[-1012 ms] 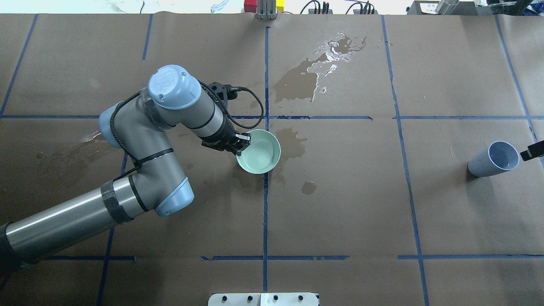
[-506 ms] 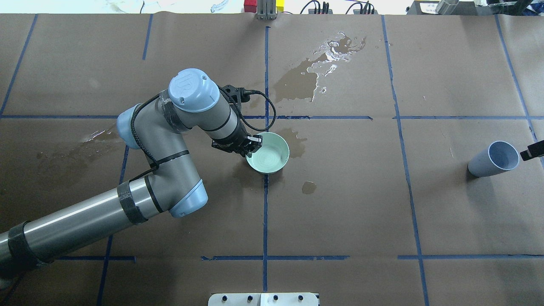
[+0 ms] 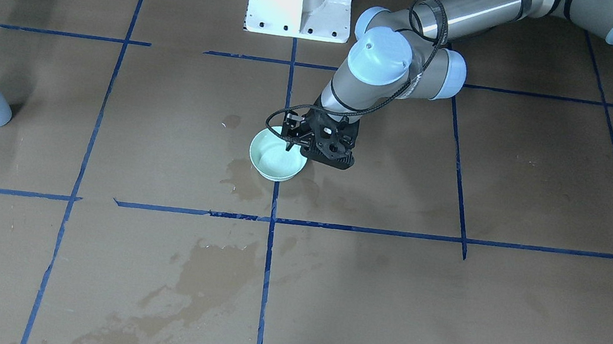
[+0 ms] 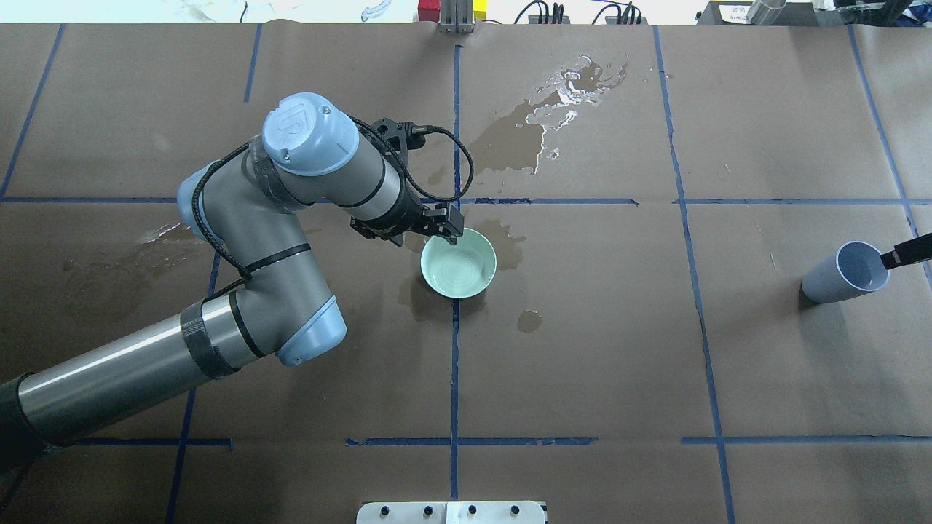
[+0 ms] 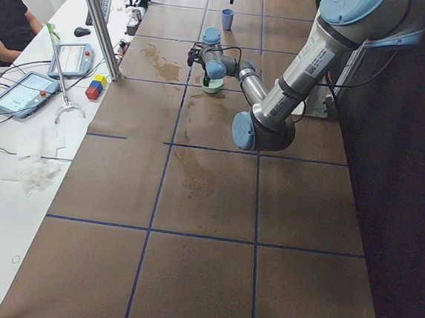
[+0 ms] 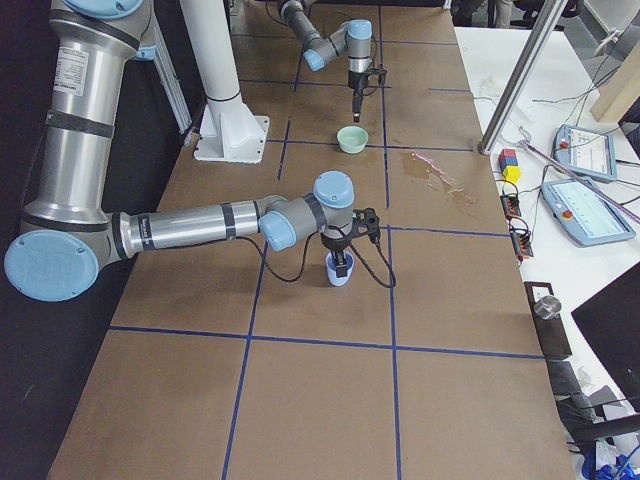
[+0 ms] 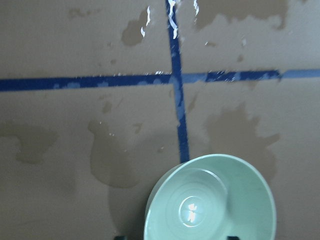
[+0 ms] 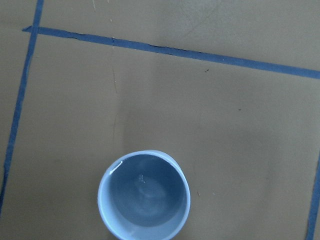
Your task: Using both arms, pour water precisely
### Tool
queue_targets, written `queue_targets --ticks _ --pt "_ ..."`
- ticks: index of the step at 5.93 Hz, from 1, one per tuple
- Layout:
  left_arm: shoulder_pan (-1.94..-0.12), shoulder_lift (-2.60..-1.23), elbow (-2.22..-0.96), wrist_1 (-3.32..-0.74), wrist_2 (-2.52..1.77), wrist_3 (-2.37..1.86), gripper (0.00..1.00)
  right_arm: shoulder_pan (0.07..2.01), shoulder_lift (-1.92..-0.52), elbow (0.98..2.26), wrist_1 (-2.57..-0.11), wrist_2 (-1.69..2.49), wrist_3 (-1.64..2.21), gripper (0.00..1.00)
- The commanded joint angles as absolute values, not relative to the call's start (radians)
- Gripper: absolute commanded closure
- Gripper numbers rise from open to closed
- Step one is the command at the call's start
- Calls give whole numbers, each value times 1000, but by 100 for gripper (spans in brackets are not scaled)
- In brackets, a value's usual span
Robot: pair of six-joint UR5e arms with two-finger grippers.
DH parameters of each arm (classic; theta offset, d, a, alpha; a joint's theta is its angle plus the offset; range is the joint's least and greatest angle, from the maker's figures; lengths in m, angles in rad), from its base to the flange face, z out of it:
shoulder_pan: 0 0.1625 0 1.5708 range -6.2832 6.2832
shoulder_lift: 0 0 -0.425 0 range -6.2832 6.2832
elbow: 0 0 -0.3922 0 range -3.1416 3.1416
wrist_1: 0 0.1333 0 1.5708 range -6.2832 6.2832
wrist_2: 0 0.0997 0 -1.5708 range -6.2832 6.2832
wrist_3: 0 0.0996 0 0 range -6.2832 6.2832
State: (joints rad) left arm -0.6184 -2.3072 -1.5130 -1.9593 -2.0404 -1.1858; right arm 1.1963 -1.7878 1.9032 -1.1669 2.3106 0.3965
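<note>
The water (image 8: 142, 192) is in the pale blue cup (image 4: 844, 275), which stands upright far out on the robot's right side of the table (image 4: 582, 364), well apart from the green bowl (image 4: 459, 263) at the centre. The relation that matters for the next move, in my judgement, is that the cup lies directly below the right gripper (image 4: 901, 255) w/ its long axis vertical. The right arm (image 6: 190, 228) is therefore clearly the nearer one, and the left arm (image 4: 240, 218) is far from it. In the right wrist view the cup's mouth sits low in the frame and no fingers show, so I cannot tell if this gripper is wide or narrow. The left gripper (image 4: 444, 230) hangs above the bowl's far-left rim and holds nothing. Two dark tips at the bottom of the left wrist view stand wide apart, so it is prob. spread. Likely plan: the right arm takes the cup and carries it toward the bowl, i.e. leftward, to pour.
</note>
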Motion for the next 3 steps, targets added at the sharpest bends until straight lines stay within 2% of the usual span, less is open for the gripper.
queue_targets --ticks 1,3 --pt "-626 -2298 -1545 -1960 -2042 -1221 0 1151 -1850 1901 -932 2246 530 1" --pt "-640 -2196 -1664 -1959 -2004 -1209 0 1038 -1965 1901 -613 1992 788 2"
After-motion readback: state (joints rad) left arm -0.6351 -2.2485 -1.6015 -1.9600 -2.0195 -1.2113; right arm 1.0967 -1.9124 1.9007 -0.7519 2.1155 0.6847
